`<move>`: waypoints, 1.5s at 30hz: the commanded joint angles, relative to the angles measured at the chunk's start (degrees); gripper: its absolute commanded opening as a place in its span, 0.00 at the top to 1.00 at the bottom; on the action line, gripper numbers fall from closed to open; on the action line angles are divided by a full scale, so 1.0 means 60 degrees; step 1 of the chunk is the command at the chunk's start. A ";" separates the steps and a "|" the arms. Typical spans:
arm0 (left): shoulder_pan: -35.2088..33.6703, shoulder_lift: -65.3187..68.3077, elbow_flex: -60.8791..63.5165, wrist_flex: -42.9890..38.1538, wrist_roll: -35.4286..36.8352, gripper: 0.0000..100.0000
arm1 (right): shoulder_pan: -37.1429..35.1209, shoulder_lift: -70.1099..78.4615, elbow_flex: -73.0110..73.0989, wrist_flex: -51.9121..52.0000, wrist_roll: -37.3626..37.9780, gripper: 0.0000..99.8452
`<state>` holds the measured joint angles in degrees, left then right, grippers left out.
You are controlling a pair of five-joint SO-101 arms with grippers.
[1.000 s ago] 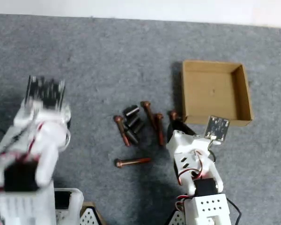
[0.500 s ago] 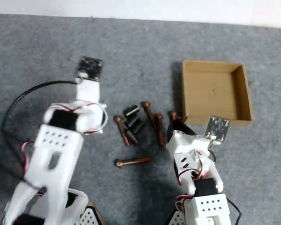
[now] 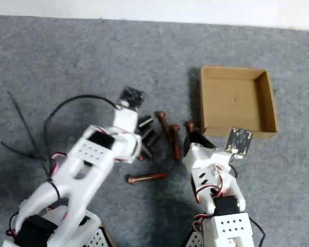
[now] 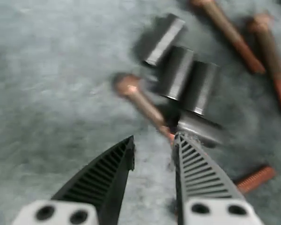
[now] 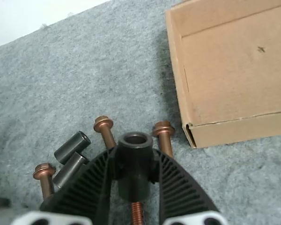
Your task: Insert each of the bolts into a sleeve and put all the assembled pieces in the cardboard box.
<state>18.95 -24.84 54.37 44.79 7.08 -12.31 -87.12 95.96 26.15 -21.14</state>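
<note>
Nearest the desk's near edge, a lone copper bolt (image 3: 146, 178) lies crosswise on the grey felt of the desk (image 3: 92, 56), between the two arms. Just beyond it, the left arm's fingers (image 4: 107, 173) are spread, with only felt in the gap, low over the heap of parts in the desk's middle. A flange-headed bolt (image 4: 143, 105) slants up to the tip of one finger, and a dark steel sleeve (image 4: 199, 127) lies just beside that same tip. Both sit at the edge of the gap rather than in it, and whether either touches the finger I cannot tell. Past them, three more sleeves (image 4: 176, 72) crowd together side by side, with two further bolts (image 4: 271, 61) behind. A black cable (image 3: 67, 105) loops from the left arm over the felt. Towards the desk's right, the right arm's fingers (image 5: 84, 187) pinch a held sleeve (image 5: 133, 161) by its sides, its bore facing the wrist camera. A copper threaded end (image 5: 135, 213) shows under it, though I cannot tell whether it sits inside. A neighbouring bolt (image 5: 164, 135) lies just behind. Farthest off, towards the far right, stands the open cardboard box (image 3: 263, 103).
</note>
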 commanded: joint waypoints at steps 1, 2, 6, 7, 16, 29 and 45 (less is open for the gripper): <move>0.0520 -0.0037 0.0330 -0.0689 0.0029 0.86 | 0.0051 -0.0168 0.0989 -0.0007 0.0117 0.99; 0.0520 -0.0022 0.0491 -0.0835 0.0044 0.86 | 0.0051 -0.0168 0.0989 -0.0007 0.0117 0.99; 0.0286 -0.0022 0.0828 -0.1055 0.0059 0.86 | 0.0051 -0.0168 0.0989 -0.0007 0.0117 0.99; 0.0154 -0.0022 0.0828 -0.1055 0.0103 0.86 | 0.0051 -0.0168 0.0989 -0.0007 0.0117 0.99; -0.0300 0.0007 0.0857 -0.1729 0.1656 0.86 | 0.0051 -0.0168 0.0989 -0.0007 0.0117 0.99; -0.0286 0.0051 0.0930 -0.2813 0.1670 0.86 | 0.0051 -0.0154 0.0989 -0.0007 0.0117 0.99; -0.0095 0.3055 -0.0198 -0.2945 0.1685 0.86 | 0.0051 -0.0154 0.0989 -0.0007 0.0117 0.99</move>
<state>17.71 -7.43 53.76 26.77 15.69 -12.31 -87.12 95.96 26.15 -21.14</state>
